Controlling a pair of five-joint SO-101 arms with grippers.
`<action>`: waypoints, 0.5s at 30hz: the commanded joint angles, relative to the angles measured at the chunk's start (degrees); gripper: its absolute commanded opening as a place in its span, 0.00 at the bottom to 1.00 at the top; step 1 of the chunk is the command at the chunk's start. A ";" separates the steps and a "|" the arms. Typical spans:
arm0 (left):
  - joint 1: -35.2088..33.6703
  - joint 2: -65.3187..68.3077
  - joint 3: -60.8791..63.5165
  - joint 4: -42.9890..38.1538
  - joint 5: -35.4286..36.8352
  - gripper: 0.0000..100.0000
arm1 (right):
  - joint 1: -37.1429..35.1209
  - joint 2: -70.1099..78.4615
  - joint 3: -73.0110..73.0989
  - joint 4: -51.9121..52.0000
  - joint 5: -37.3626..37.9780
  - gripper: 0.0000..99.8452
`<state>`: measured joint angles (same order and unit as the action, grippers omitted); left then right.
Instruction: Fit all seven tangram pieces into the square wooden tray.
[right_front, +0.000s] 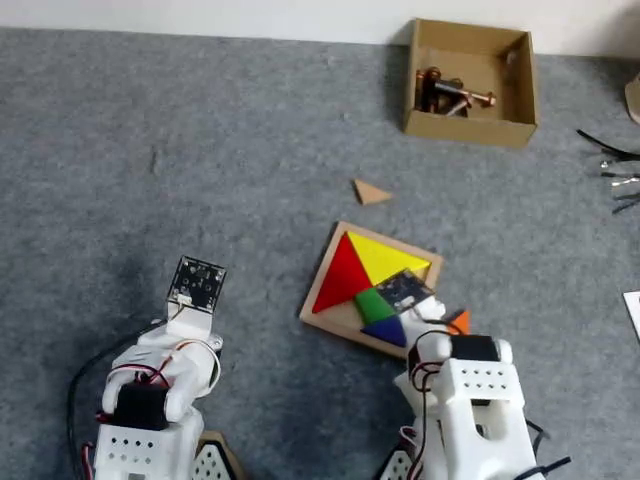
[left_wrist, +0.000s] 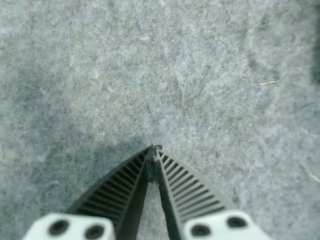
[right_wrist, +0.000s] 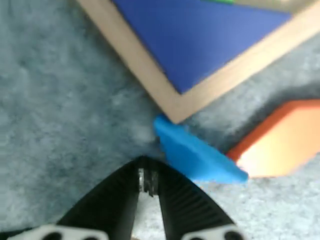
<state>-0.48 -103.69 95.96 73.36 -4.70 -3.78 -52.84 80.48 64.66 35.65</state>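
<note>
The square wooden tray (right_front: 323, 290) lies right of centre on the grey carpet and holds a red (right_front: 340, 275), a yellow (right_front: 385, 255), a green (right_front: 373, 304) and a dark blue piece (right_wrist: 200, 40). An orange piece (right_front: 459, 322) lies on the carpet just outside the tray's near right corner (right_wrist: 172, 107). A light blue piece (right_wrist: 195, 155) rests against that corner, beside the orange piece (right_wrist: 280, 140). My right gripper (right_wrist: 148, 172) is shut and empty, its tips just short of the light blue piece. A plain wooden triangle (right_front: 372, 192) lies beyond the tray. My left gripper (left_wrist: 153, 150) is shut over bare carpet, far left of the tray.
A cardboard box (right_front: 468, 122) with copper-coloured metal parts stands at the back right. Loose cables (right_front: 612, 165) lie at the right edge. Open carpet stretches across the left and middle.
</note>
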 joint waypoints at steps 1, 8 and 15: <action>-0.84 -0.84 1.19 0.09 0.62 0.01 | 2.15 -0.48 -0.40 -5.23 0.62 0.01; -0.84 -0.84 1.19 0.09 0.62 0.01 | 2.86 -0.48 -0.40 -14.02 0.62 0.01; -0.84 -0.84 1.19 0.09 0.62 0.01 | 2.77 -0.84 -0.40 -13.58 0.53 0.01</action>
<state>-0.48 -103.69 95.96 73.36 -4.70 -2.81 -52.66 80.66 54.99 35.82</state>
